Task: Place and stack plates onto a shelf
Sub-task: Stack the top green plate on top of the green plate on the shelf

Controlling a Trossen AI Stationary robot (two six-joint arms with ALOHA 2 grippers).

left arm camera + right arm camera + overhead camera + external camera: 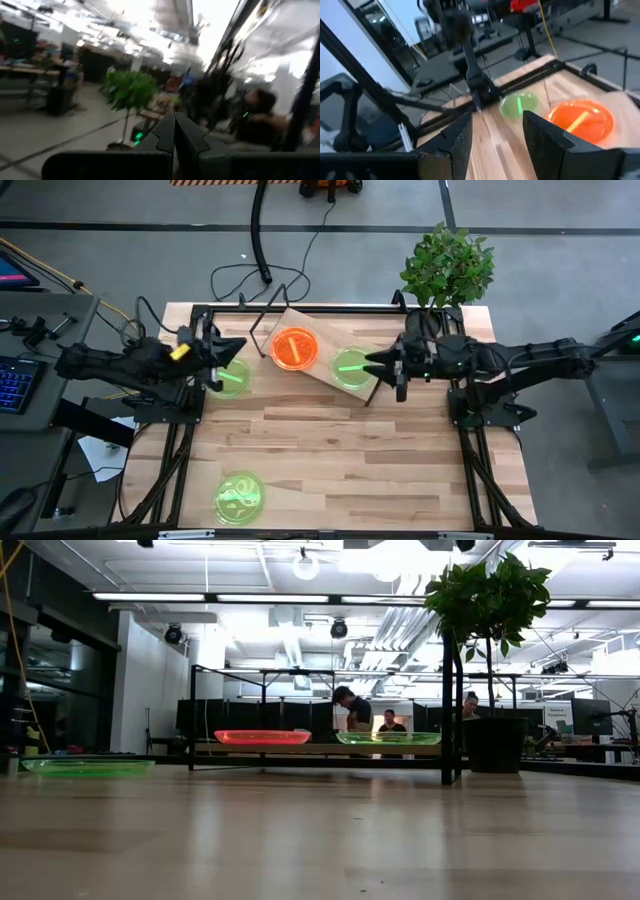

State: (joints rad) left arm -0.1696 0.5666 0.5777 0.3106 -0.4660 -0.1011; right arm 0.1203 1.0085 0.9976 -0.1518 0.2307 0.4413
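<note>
The wooden shelf (312, 352) stands askew at the table's far middle. On it rest an orange plate (294, 348) and a green plate (352, 367), seen also as the orange plate (262, 737) and the green plate (388, 738) in the low view. A second green plate (232, 377) lies flat on the table left of the shelf, and a third green plate (239, 496) lies near the near edge. My left gripper (242, 347) (175, 137) is shut high above the table and holds nothing. My right gripper (374, 361) (497, 135) is open high above the shelf and its green plate.
A potted plant (447, 265) stands at the table's far right corner, behind my right arm. A dark frame rail (300, 307) runs along the far edge. The wooden tabletop (340, 450) stretches bare between the shelf and the near green plate. People show in the room beyond.
</note>
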